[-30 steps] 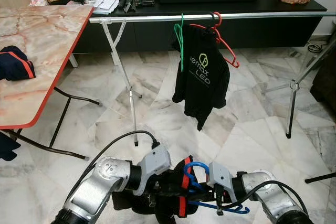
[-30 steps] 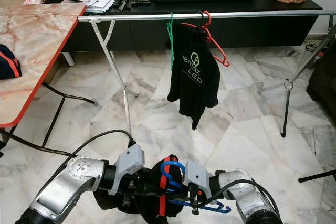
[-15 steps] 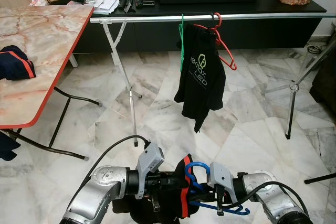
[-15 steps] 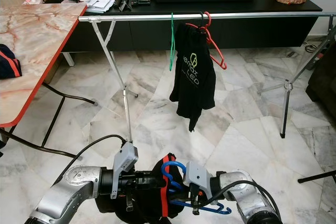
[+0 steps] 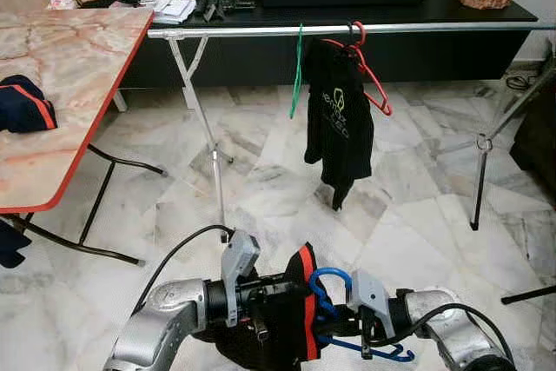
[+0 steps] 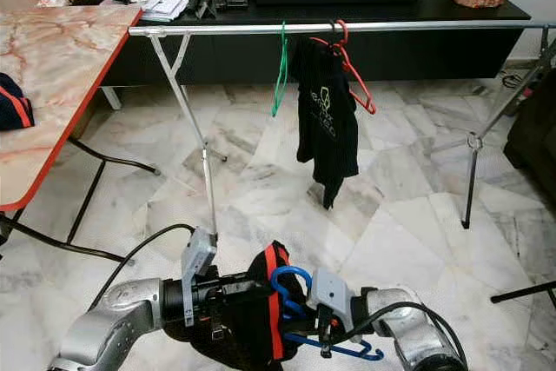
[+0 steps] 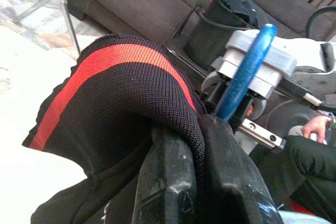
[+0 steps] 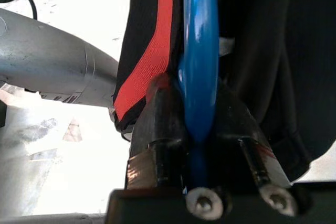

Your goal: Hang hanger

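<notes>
Low in front of me, my right gripper [image 5: 337, 329] is shut on the neck of a blue hanger [image 5: 331, 281]; in the right wrist view the blue hanger [image 8: 198, 51] sits clamped between both fingers. My left gripper [image 5: 263, 300] is shut on a black garment with a red stripe [image 5: 291, 323], held against the hanger's hook. In the left wrist view, the garment [image 7: 126, 93] folds over the fingers [image 7: 168, 182]. The silver clothes rail [image 5: 252, 31] stands ahead across the floor.
On the rail hang a green hanger [image 5: 298, 67] and a red hanger [image 5: 375, 80] carrying a black shirt [image 5: 343, 123]. A marble-top table [image 5: 69, 67] with a dark garment [image 5: 24, 103] stands at left. A black TV console [image 5: 408, 8] runs behind the rail. Rack legs [image 5: 480, 158] stand at right.
My left gripper has turned, with little change of place, still holding the black garment near the blue hanger's hook. The hanging black shirt has swung to show edge-on. The right gripper has barely moved.
</notes>
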Tool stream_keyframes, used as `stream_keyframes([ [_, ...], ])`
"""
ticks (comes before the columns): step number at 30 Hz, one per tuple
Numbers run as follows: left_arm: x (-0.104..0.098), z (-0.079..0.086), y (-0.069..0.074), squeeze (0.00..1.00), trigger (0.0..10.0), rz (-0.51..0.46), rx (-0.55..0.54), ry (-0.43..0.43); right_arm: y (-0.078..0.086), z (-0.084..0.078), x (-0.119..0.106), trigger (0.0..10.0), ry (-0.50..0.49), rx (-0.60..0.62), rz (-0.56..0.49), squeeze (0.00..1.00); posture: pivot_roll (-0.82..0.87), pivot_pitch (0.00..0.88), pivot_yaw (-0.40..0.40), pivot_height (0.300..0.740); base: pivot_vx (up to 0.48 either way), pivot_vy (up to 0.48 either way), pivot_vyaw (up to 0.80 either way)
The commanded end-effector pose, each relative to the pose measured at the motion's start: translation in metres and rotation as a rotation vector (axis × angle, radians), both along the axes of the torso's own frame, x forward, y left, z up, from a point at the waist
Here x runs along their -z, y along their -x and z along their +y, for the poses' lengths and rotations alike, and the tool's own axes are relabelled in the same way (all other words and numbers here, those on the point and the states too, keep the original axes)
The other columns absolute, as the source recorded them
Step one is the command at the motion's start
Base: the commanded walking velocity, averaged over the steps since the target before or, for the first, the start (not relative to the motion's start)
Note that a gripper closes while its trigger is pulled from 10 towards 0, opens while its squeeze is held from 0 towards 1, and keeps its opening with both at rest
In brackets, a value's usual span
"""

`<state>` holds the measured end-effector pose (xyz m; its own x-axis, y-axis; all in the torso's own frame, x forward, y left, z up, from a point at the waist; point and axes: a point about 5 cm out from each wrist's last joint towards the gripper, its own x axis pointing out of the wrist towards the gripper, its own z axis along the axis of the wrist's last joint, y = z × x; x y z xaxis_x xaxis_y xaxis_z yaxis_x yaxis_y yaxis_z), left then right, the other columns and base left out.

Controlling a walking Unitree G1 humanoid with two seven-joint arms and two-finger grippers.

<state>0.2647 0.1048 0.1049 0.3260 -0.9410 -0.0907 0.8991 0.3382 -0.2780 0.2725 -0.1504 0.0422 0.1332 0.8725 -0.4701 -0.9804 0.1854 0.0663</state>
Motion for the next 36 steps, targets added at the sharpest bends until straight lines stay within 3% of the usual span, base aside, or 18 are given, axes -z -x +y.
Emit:
stream_keyframes([
  [1,-0.001,0.005,-0.002,0.0,0.0,-0.019,-0.037,-0.006,0.002,-0.002,-0.001,0.0,-0.013,0.005,0.001,0.0,-0.03,0.144,-0.047,0.74,0.0,0.0,0.0],
  [8,0.001,0.024,-0.015,0.0,0.0,-0.053,-0.22,-0.048,0.007,-0.01,0.004,0.0,-0.002,0.046,0.016,0.0,-0.03,0.145,-0.046,0.74,0.0,0.0,0.0],
  [12,0.001,0.045,-0.015,0.0,0.0,-0.055,-0.305,-0.064,0.006,-0.021,0.007,0.0,0.002,0.143,0.002,0.0,-0.03,0.152,-0.043,0.74,0.0,0.0,0.0],
  [17,0.007,0.06,-0.012,0.0,0.0,-0.05,-0.359,-0.117,0.001,-0.031,0.006,0.0,-0.025,0.289,-0.031,0.0,-0.03,0.157,-0.035,0.74,0.0,0.0,0.0],
  [23,0.03,0.091,-0.015,0.0,0.0,-0.039,-0.621,-0.297,0.0,-0.048,0.007,0.0,-0.077,0.508,-0.069,0.0,-0.04,0.17,-0.031,0.74,0.0,0.0,0.0],
  [26,0.034,0.096,-0.016,0.0,0.0,-0.036,-0.694,-0.319,-0.004,-0.054,0.007,0.0,-0.072,0.603,-0.108,0.0,-0.04,0.175,-0.024,0.74,0.0,0.0,0.0],
  [28,0.037,0.093,-0.017,0.0,0.0,-0.053,-0.734,-0.328,-0.01,-0.061,0.009,0.0,-0.04,0.749,-0.156,0.0,-0.04,0.175,-0.02,0.74,0.0,0.0,0.0],
  [30,0.037,0.091,-0.017,0.0,0.0,-0.06,-0.739,-0.323,-0.011,-0.061,0.01,0.0,-0.042,0.781,-0.158,0.0,-0.04,0.177,-0.019,0.74,0.0,0.0,0.0],
  [33,0.034,0.087,-0.022,0.0,0.0,-0.092,-0.822,-0.312,-0.014,-0.06,0.013,0.0,-0.111,0.951,-0.15,0.0,-0.04,0.179,-0.009,0.74,0.0,0.0,0.0],
  [36,0.034,0.096,-0.029,0.0,0.0,-0.089,-0.964,-0.32,-0.015,-0.059,0.018,0.0,-0.184,1.081,-0.099,0.0,-0.03,0.177,0.004,0.74,0.0,0.0,0.0],
])
